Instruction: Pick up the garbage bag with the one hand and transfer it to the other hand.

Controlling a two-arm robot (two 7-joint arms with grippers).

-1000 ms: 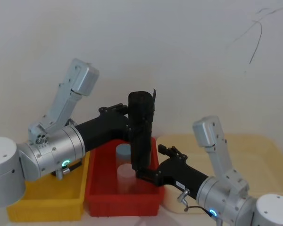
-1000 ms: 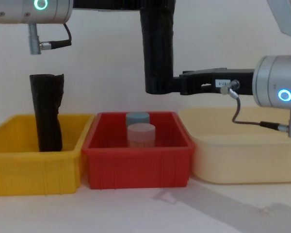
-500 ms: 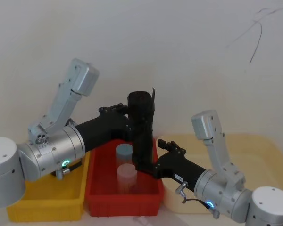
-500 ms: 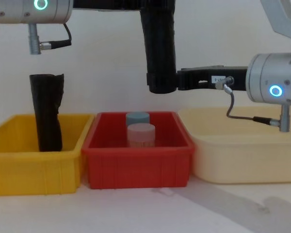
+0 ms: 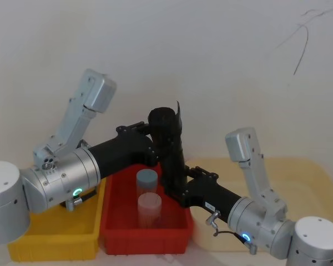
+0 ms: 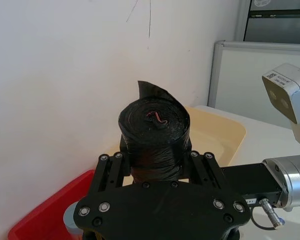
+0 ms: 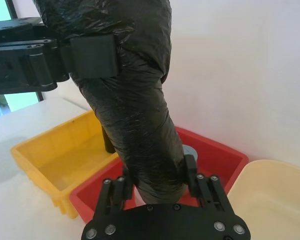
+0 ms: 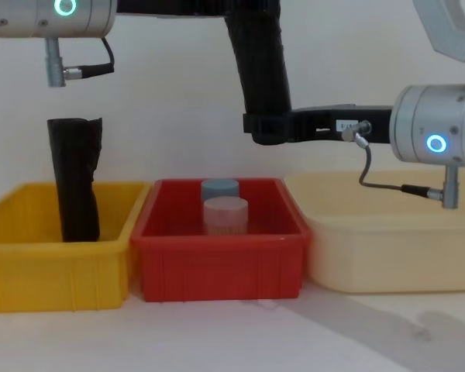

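Handover in mid-air, above the red bin (image 5: pixel 117 237). The left gripper (image 5: pixel 154 145) is clamped on the upper part of the garbage bag (image 5: pixel 170 152). It holds the roll tilted and clear of the bins, which leaves the lower end open to a second grasp. The right gripper (image 5: pixel 176 191) has its fingers pressed against that lower end from both sides. Release by the left gripper is probably the next step.

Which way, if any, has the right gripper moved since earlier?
Yes: in chest view the right gripper slid left toward the red bin, around the garbage bag the left gripper holds.
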